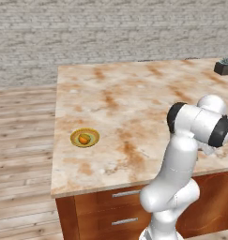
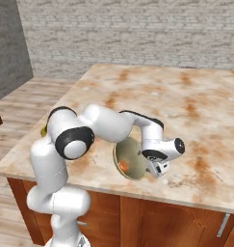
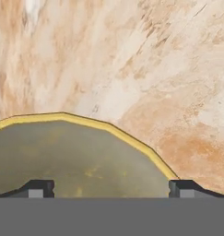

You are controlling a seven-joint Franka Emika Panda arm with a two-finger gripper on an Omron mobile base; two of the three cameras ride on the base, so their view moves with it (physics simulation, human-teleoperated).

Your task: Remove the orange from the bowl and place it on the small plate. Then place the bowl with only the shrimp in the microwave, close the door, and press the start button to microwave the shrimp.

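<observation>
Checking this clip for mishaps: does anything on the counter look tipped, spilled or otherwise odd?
The bowl under the open gripper looks tipped up, its opening facing sideways rather than upward, near the front edge of the counter. The shrimp lies inside it. The orange sits normally on the small plate. Nothing looks spilled.

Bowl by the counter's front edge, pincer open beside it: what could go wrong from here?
1. The bowl sits close to the front edge of the counter. A sideways nudge from the open pincer could slide it off.
2. The hand view looks across the bowl's yellow rim, so a one-sided rim grasp seems likely. That could tilt the bowl on lifting and spill the shrimp.
</observation>
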